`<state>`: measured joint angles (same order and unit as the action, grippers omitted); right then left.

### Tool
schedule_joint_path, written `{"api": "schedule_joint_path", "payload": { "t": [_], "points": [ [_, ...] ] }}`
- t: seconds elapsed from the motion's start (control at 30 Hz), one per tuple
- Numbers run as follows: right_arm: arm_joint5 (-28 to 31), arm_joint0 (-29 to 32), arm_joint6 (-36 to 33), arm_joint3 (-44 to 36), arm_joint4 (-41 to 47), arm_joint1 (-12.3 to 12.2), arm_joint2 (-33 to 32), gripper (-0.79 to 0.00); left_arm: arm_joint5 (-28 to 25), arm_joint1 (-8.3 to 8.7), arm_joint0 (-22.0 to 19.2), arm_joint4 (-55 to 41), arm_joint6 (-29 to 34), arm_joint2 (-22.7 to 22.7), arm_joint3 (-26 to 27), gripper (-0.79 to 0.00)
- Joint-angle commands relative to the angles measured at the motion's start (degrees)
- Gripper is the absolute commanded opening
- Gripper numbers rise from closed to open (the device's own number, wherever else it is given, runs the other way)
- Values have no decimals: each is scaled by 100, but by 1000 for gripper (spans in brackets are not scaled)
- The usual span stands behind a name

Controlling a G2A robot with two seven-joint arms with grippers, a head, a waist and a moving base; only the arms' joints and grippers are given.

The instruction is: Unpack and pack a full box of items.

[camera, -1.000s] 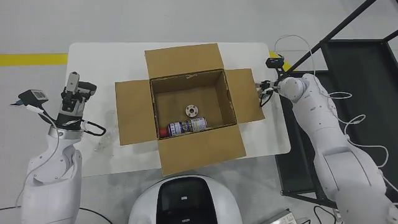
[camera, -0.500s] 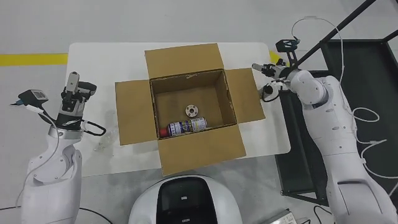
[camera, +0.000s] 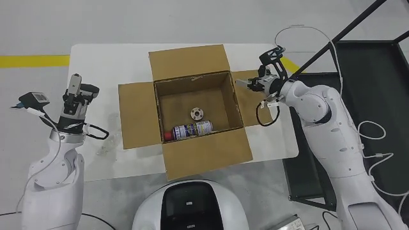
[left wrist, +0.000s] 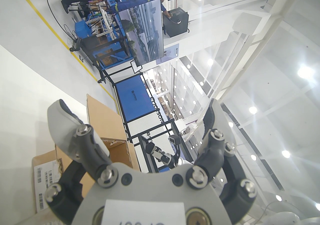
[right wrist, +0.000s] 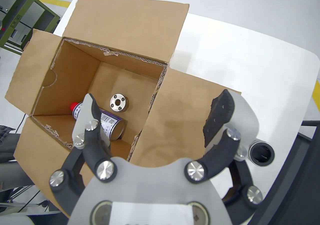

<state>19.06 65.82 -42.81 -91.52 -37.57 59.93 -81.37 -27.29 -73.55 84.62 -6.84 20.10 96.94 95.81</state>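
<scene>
An open cardboard box (camera: 192,61) stands mid-table with its flaps spread. On its floor lie a round metal flange (camera: 197,112) and a spray can (camera: 190,130) on its side with a red cap. The right wrist view looks down into the box (right wrist: 120,16) at the flange (right wrist: 119,103) and the can (right wrist: 111,127). My right gripper (camera: 246,83) (right wrist: 156,101) hangs open and empty over the box's right flap. At the table's left edge my left gripper (camera: 75,82) (left wrist: 136,111) stands open and empty, pointing upward, apart from the box (left wrist: 105,121).
A short black-bored metal cylinder (right wrist: 261,154) lies on the white table (camera: 108,57) beside the right flap. A dark metal rack (camera: 364,64) stands just off the table's right edge. Bare tabletop lies to the left of the box.
My right arm has swung from the table's right edge toward the box, bringing its gripper over the right flap. The left arm and the items in the box have not moved.
</scene>
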Motion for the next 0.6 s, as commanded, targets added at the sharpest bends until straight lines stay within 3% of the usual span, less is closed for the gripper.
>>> {"api": "schedule_joint_path", "payload": {
  "t": [0.0, 0.3, 0.57],
  "points": [
    [0, 0, 0, 0, -1, 0, 0, 0, 0, 0, 0, 0, 0, 0, 0, 0],
    [54, -76, -11, -84, -61, 11, 138, 0, 0, 0, 0, 0, 0, 0, 0, 0],
    [32, -1003, -387, 95, -326, 246, 1640, 0, 0, 0, 0, 0, 0, 0, 0, 0]
  ]
}}
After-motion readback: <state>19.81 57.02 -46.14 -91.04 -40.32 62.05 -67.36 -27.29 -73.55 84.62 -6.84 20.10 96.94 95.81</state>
